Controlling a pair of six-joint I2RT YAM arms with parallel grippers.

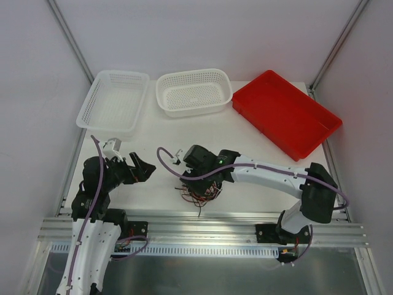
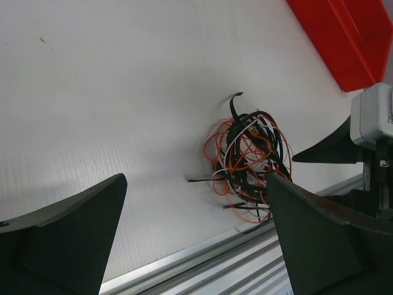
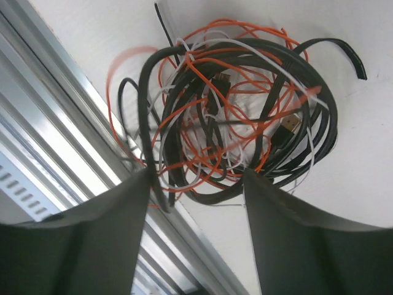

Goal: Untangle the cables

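The cables (image 1: 199, 192) lie in one knot at 6 o'clock on the table (image 1: 184, 132), just beside the front rail (image 1: 202, 220), with the right gripper (image 3: 196, 196) directly over them. Its jaws stand parted and clamp nothing. Several orange and black strands cross the gap, and a black loop lies against the finger (image 3: 92, 233) at 9 o'clock in the wrist view. The main risk is that closing here would pinch several strands at once, so a lift would raise the whole knot, or pull it tighter, instead of freeing one cable. That black loop could also hook on the finger and ride up with it. An orange loop at 10 o'clock in the same view is blurred, so the pile may not be at rest and an aimed grab could miss its strand. With the rail so near, any drag toward 6 o'clock could pull loose ends onto it, where they might snag. The left gripper (image 1: 147, 167) sits at 9 o'clock from the knot, apart from it, jaws wide and empty. Nothing pins the pile, so it would slide with any pull, and if that arm moves in it could bump the right wrist.
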